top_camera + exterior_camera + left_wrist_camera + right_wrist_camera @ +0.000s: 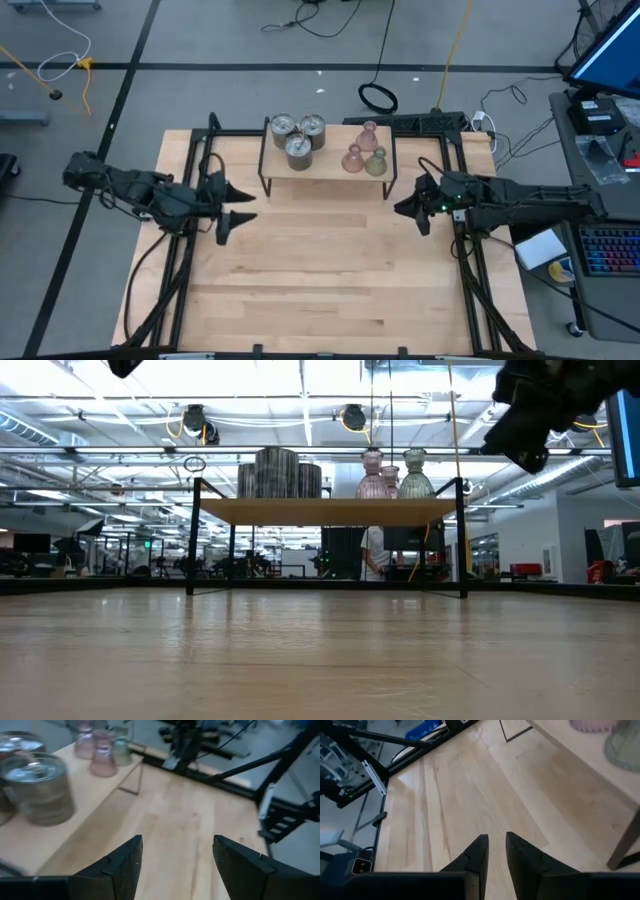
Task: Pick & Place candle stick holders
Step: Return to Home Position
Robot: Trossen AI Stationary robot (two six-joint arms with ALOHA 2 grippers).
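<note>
1. The left hand (pixel 236 203) hovers over the worktop (pixel 320 280) short of the shelf (pixel 326 162), fingers apart, empty.
2. The right hand (pixel 411 213), fingers nearly together and empty, hangs off the shelf's other end.
3. On the shelf stand three silver candle stick holders (pixel 298 137) and three glass candle stick holders (pixel 364 154), apart from both hands.

behind the shelf (pixel 325 511) in the low view, a person (pixel 374 553) is mostly hidden by its top, only the torso showing below. on the shelf, the silver holders (pixel 279 472) overlap there, so their count can't be told. in the right wrist view the green holder (pixel 624 747) and a pink holder (pixel 592 725) are blurred and cut off at the edge.
</note>
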